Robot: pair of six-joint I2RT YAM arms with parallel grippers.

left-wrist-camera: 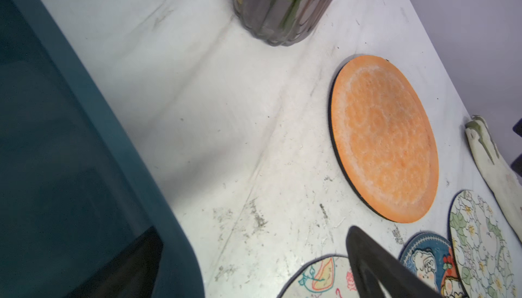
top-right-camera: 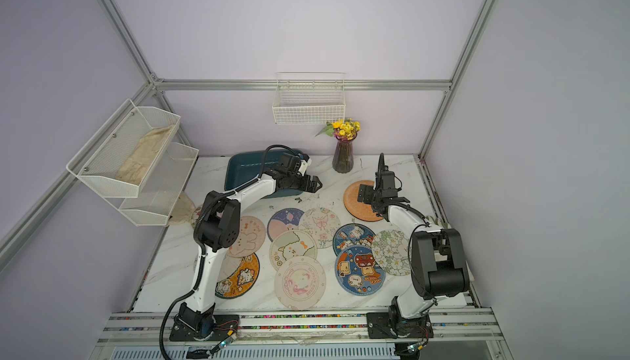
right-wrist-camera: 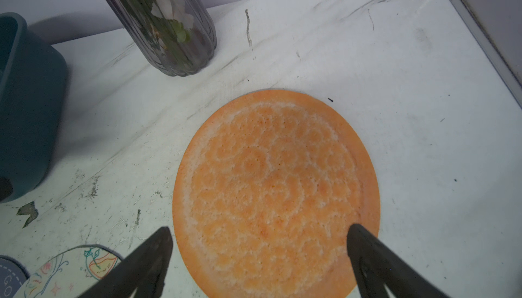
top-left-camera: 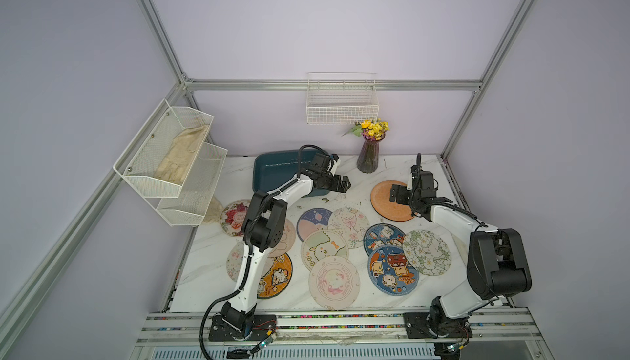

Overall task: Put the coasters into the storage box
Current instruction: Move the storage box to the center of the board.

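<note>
In both top views the dark teal shallow plastic storage box (top-left-camera: 269,162) sits at the back of the white marble counter (top-left-camera: 211,256), its visible floor bare. The printed round coasters (top-left-camera: 334,281) lie nearer the robot than the box. The plain orange round coaster (top-left-camera: 380,205) lies well apart, off the box's right end. The left claw (top-left-camera: 344,184) hangs spread and empty astride that end's rim.

In the left wrist view the orange coaster (left-wrist-camera: 384,138) lies flush on the counter, showing a thin dark underside.

In the right wrist view the right claw (right-wrist-camera: 260,248) hangs spread across the coaster's near rim, pinching nothing. The mat looks light, thin, bendy and not fragile. Its fuzzy top should grip, and the rim is probably the only place to take hold.
</note>
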